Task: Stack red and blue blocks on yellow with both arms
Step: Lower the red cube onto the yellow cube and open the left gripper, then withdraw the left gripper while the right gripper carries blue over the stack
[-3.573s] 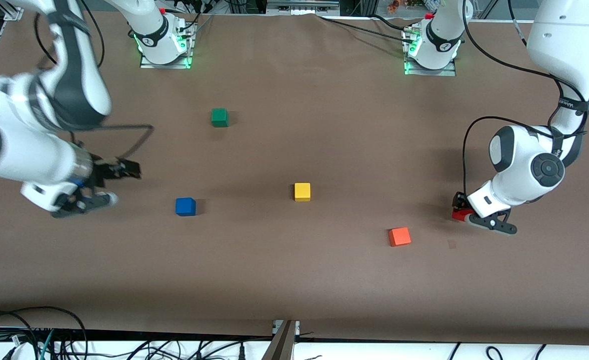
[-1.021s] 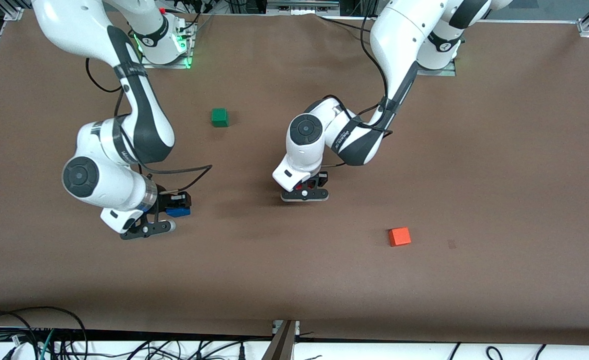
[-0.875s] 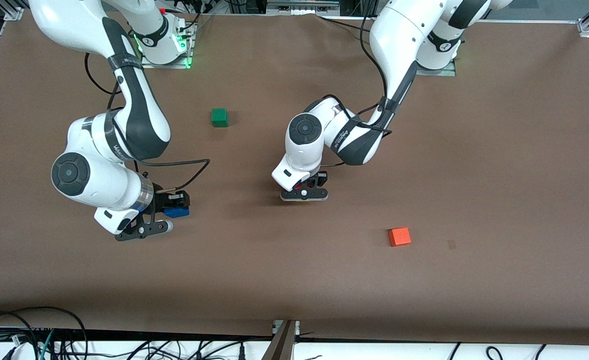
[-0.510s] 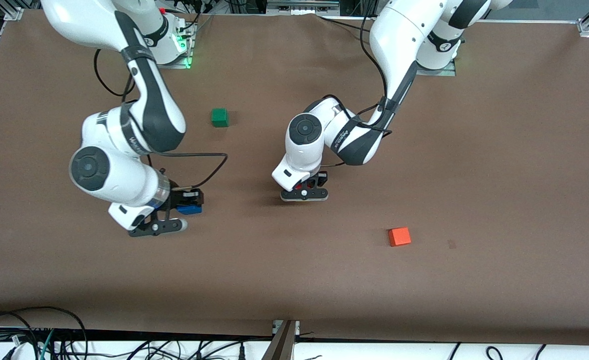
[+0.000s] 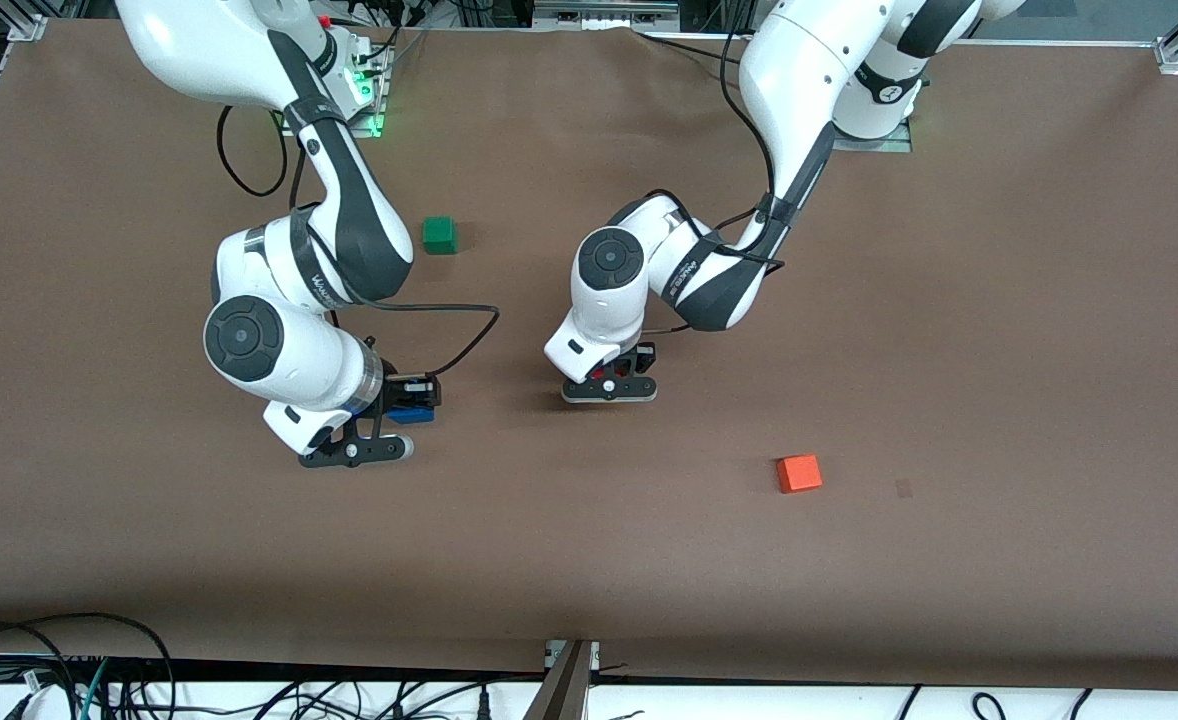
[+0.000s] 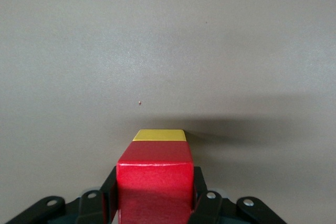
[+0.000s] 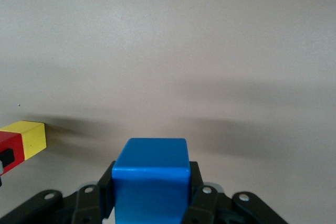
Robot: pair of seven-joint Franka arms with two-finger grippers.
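Observation:
My left gripper is shut on the deep red block, which sits down against the yellow cube; only a thin yellow strip shows past it. In the front view the left hand hides the yellow cube. My right gripper is shut on the bright blue block and holds it over bare table, toward the right arm's end from the stack. In the right wrist view the yellow cube, with red against it, shows at the picture's edge.
A green cube lies on the table close to the right arm's elbow, farther from the front camera than both grippers. A lighter orange cube lies nearer the front camera, toward the left arm's end.
The right arm has carried the blue block toward the middle of the table, closer to the stack. The left arm has moved toward the middle too, shut on the red block.

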